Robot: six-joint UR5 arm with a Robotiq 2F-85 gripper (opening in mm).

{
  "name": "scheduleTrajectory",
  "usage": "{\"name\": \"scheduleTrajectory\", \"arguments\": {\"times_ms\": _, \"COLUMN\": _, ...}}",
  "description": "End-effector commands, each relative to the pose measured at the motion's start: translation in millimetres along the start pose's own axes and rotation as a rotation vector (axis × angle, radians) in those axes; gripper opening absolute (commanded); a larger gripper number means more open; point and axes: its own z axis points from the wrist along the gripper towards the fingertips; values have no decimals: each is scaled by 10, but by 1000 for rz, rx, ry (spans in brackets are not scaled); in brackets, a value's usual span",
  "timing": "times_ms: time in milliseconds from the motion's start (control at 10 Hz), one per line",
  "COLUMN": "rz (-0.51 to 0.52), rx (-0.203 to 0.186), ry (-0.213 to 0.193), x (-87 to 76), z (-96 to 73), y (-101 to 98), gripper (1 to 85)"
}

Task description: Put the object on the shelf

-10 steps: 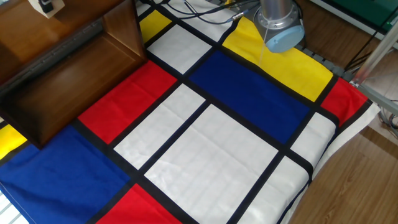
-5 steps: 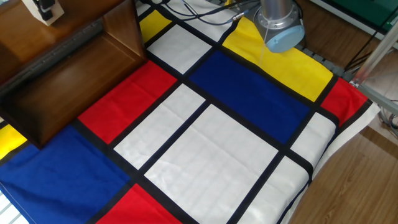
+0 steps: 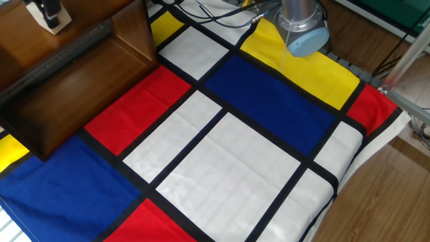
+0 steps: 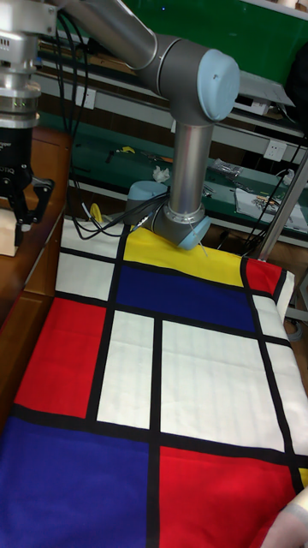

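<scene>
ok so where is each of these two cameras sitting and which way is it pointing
Fixed view: high, off one corner of the checkered cloth, looking down at the cloth; shows the arm's base and gripper.
Tall fixed view: low at the cloth's end, facing the arm; the gripper appears upper left.
Shared: cloth, arm, gripper, shelf.

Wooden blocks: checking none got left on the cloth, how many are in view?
1: the block is at the gripper tips, over the shelf top, far left. Others may be hidden behind the shelf.
</scene>
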Motion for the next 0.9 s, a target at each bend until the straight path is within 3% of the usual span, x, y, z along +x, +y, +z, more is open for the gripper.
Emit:
{"name": "scheduleTrajectory", "arguments": {"times_ms": 0, "rz": -40, "rx": -19, "ry": 10, "x": 20, "z": -8, "y": 27, "gripper": 200}}
{"name": "scheduleTrajectory", "arguments": {"times_ms": 800, "rz": -124, "rx": -31, "ry": 47, "x": 112, "z": -25, "y": -13, "gripper": 473}}
